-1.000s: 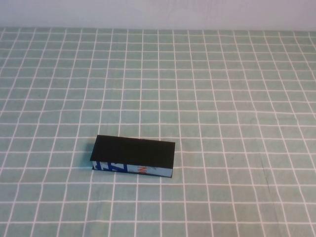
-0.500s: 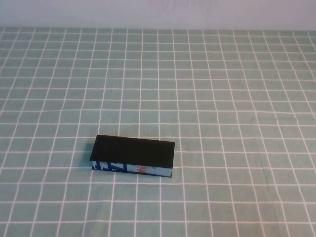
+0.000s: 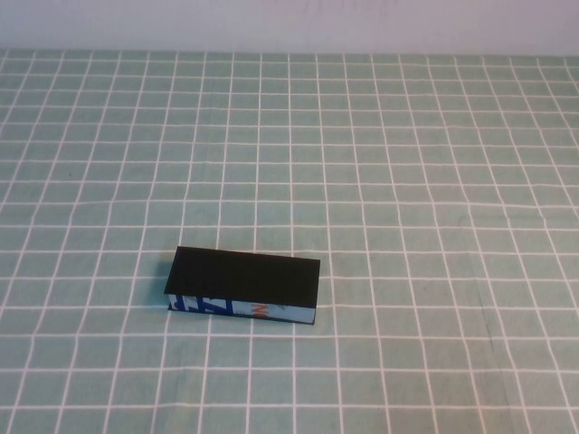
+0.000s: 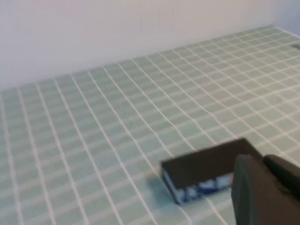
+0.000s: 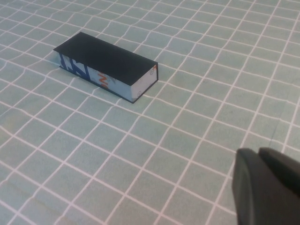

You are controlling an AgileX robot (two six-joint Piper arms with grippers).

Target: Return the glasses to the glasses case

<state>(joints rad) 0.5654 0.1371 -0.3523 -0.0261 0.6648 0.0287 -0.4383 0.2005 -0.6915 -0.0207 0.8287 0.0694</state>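
Note:
The glasses case [image 3: 244, 282] lies shut on the green checked cloth, left of centre near the front, its blue, white and orange printed side facing the robot. It also shows in the left wrist view [image 4: 201, 168] and the right wrist view [image 5: 104, 62]. The glasses are out of view. My left gripper [image 4: 263, 160] is shut and empty, held above the cloth well away from the case. My right gripper [image 5: 259, 153] is shut and empty, well away from the case on its right. Neither gripper shows in the high view.
The green cloth with white grid lines [image 3: 407, 181] covers the whole table. A pale wall [image 3: 289, 23] stands along the far edge.

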